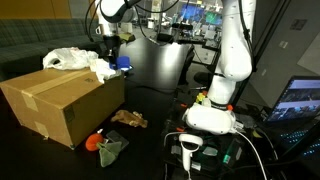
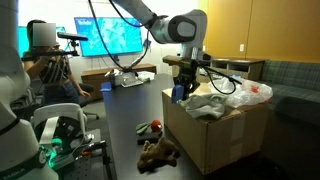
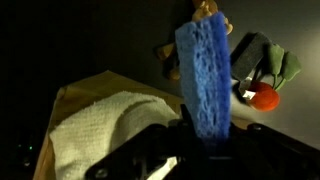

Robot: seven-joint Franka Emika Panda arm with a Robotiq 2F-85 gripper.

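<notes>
Clearly, in an exterior view, the tool (image 1: 115,52) is being shown above the far corner of the cardboard box (image 1: 60,105). Its jaws are being kept narrow on a blue sponge (image 1: 122,67), which is being held hanging down from them. The sponge is being seen just beside the white towel (image 1: 75,58) that is heaped on top of the box. Whether the two are touching cannot be told. On the dark counter (image 1: 150,85) in front of the box, a brown plush toy (image 1: 128,118) and a green and red toy (image 1: 106,146) are being shown lying near each other, well apart from the tool.

In an exterior view, the tool (image 2: 181,82) is being seen over the near edge of the cardboard box (image 2: 215,140), with the blue sponge (image 2: 178,96) being gripped and hanging at the box's rim. The white towel (image 2: 222,100) is being shown lying on the closed top. Both the brown plush toy (image 2: 158,152) and the green and red toy (image 2: 150,127) are being seen on the counter (image 2: 125,105) beside the box.

In the wrist view, the tool (image 3: 205,138) is being seen coming in from the bottom, its jaws being pressed on the blue sponge (image 3: 205,75), which is being held upright between them. The white towel (image 3: 100,130) is being shown to one side, on top of the cardboard box (image 3: 72,95). The green and red toy (image 3: 265,72) and part of the brown plush toy (image 3: 207,10) are being seen beyond the sponge.
</notes>
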